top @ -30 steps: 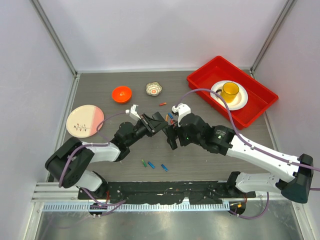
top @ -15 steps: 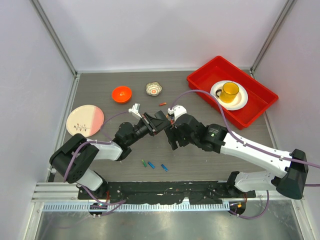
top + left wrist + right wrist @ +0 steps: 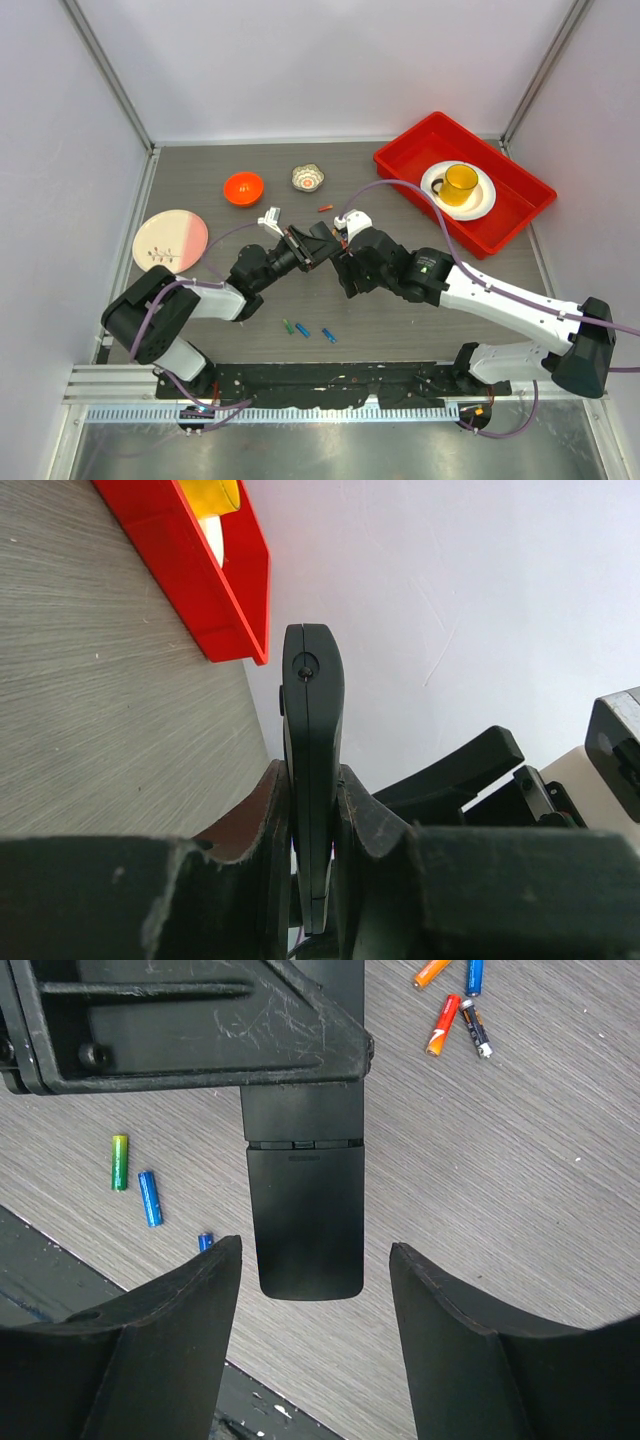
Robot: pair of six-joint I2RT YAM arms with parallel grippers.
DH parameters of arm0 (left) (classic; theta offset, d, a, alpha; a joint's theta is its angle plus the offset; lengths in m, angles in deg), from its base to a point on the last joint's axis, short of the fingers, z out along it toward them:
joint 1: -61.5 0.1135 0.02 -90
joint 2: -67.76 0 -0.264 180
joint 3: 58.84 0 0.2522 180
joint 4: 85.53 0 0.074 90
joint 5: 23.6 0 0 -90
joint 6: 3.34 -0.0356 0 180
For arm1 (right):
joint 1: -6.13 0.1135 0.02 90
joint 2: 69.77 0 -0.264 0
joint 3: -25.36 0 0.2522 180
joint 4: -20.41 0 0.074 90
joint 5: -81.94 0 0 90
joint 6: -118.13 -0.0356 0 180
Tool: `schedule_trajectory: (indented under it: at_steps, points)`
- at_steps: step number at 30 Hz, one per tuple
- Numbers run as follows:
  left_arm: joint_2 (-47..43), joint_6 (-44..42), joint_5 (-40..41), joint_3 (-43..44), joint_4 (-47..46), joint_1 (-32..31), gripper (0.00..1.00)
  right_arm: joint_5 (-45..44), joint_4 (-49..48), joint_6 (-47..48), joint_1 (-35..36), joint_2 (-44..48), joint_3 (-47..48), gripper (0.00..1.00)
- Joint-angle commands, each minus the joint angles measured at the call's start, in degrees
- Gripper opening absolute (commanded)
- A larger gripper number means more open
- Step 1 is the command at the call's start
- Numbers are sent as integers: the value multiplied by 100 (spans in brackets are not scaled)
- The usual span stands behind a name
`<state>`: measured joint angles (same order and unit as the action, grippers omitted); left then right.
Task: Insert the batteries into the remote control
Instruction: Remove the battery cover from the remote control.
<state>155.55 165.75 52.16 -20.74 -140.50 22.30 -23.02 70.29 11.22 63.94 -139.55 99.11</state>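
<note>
Across the middle of the grey wood-grain table [image 3: 200,190], walled in white on three sides, my two arms meet. Bare board lies open behind them and along the near right.

Back right, close to the wall, sits the red plastic tray [image 3: 515,175], carrying a white plate with a yellow cup [image 3: 460,183]. Near the left edge lies the round pink-and-cream plate [image 3: 170,240]. Behind me stand the orange bowl [image 3: 243,187] and the small patterned bowl [image 3: 308,178], apart from each other.

My left gripper [image 3: 312,780] is clenched on the flat faces of the slim black remote control [image 3: 305,1220], lifted off the table. My right gripper [image 3: 315,1248] straddles its free end, fingers spread and not pinching.

The tiny slim batteries [image 3: 149,1198] lie loose on the board: green and blue ones near my bases, orange, red and blue ones further back.
</note>
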Motion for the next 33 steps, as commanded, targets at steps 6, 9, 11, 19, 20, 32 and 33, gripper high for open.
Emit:
schedule_trajectory:
  at_steps: [6,9,11,19,20,32,33]
  points:
    - [81,28,-70,159,-527,35,0,-42,-263,100,38,43,-4,57]
    - [81,28,-70,150,-527,35,0,-16,-290,100,38,70,-57,53]
    - [81,1,-61,141,-527,35,0,-33,-290,91,30,105,-75,51]
    - [28,-122,35,115,-308,35,0,-7,-210,82,38,272,-39,45]
    - [28,-122,44,115,-308,35,0,2,-176,74,38,289,-40,44]
    - [-34,-175,53,106,-211,123,0,63,-140,12,38,561,-92,38]
    - [-34,-175,53,106,-220,132,0,81,-149,-14,38,588,-84,38]
